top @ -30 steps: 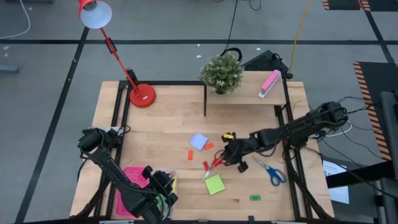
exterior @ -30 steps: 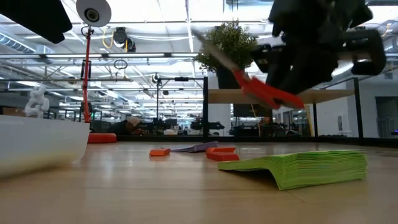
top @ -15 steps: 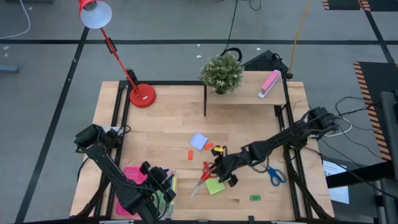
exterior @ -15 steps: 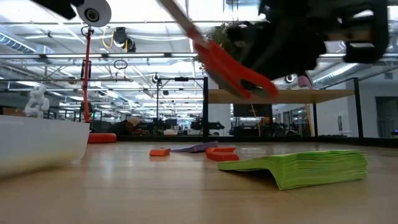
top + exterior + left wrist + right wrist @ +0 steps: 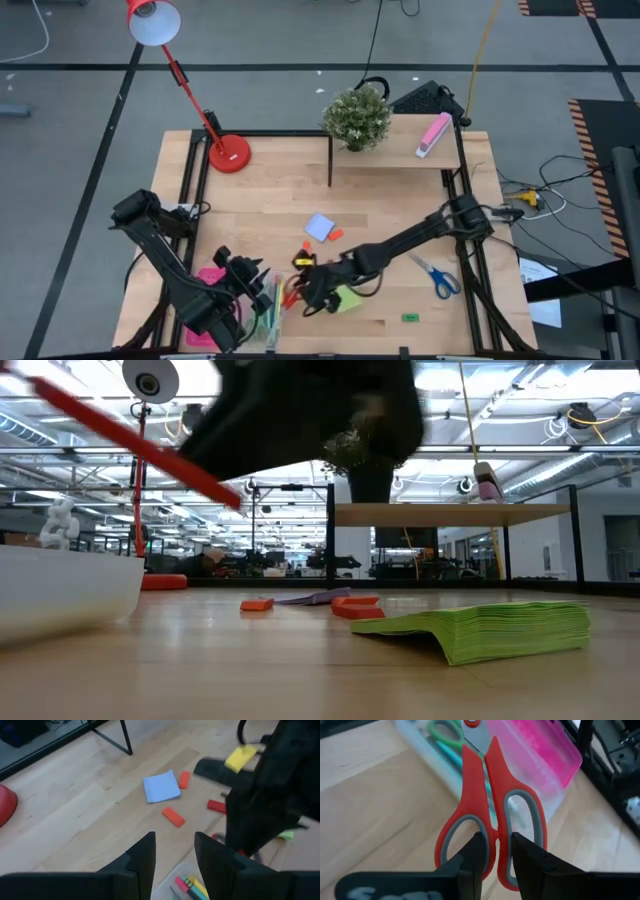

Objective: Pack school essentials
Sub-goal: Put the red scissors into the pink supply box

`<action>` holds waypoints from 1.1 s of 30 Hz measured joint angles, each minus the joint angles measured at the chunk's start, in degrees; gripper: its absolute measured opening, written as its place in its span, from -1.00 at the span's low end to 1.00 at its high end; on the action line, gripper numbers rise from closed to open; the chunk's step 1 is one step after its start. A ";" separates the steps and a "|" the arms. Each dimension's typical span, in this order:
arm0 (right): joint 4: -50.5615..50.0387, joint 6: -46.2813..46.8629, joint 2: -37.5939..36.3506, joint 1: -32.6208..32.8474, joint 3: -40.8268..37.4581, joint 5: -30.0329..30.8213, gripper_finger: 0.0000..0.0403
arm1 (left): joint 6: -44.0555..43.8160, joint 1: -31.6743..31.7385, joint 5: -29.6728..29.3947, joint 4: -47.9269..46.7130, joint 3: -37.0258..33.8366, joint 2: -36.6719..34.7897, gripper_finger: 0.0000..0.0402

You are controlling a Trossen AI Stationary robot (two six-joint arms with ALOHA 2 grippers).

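The right gripper, jaws clamped on the red scissors, holds them over the clear case beside the left gripper, whose jaws stand narrowly apart; released askew, they could catch its rim.

Apart from partly cut-off white lettering on the right gripper, we find no legible text, label, brand, number or sign in any view. The yellow tag on the right arm shows no readable print. The red scissors carry no visible marking, and neither do the green note pad or the pale-blue note pad.
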 joint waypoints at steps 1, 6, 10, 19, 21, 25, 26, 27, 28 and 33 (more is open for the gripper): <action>-0.07 -1.06 1.42 -0.14 1.85 0.01 -0.63 | 0.00 0.00 0.01 -0.11 0.00 0.00 -0.30; 0.08 -7.06 7.31 -0.72 8.82 0.02 -0.63 | -0.41 -0.37 0.04 -0.21 0.00 0.02 -0.30; 0.84 -10.53 10.08 -1.01 11.58 0.16 -0.63 | -1.25 -0.88 0.00 -0.37 0.00 0.02 -0.30; 6.40 -12.44 10.41 -1.52 11.99 0.22 -0.63 | -2.73 -1.55 -1.18 -0.65 -0.01 0.07 -0.30; 7.68 -14.24 10.37 -1.53 11.99 0.37 -0.63 | -2.87 -1.61 -1.83 -0.77 0.00 0.04 -0.30; 8.16 -17.09 10.48 -1.79 11.93 0.40 -0.63 | -3.02 -1.66 -1.58 -0.68 0.00 0.07 -0.30; 8.55 -17.28 10.48 -2.00 11.83 0.21 -0.63 | -3.06 -1.66 -1.65 -0.74 0.00 0.07 -0.30; 9.73 -17.47 10.46 -2.25 11.49 0.17 -0.63 | -3.06 -1.66 -1.75 -0.91 0.00 0.07 -0.30; 11.34 -17.98 10.46 -2.50 11.06 0.15 -0.63 | -3.06 -1.60 -1.55 -0.81 0.00 0.07 -0.30; 17.77 -19.39 10.16 -2.94 8.42 -0.31 -0.63 | -3.26 -1.49 -1.56 -0.63 -0.02 0.20 -0.30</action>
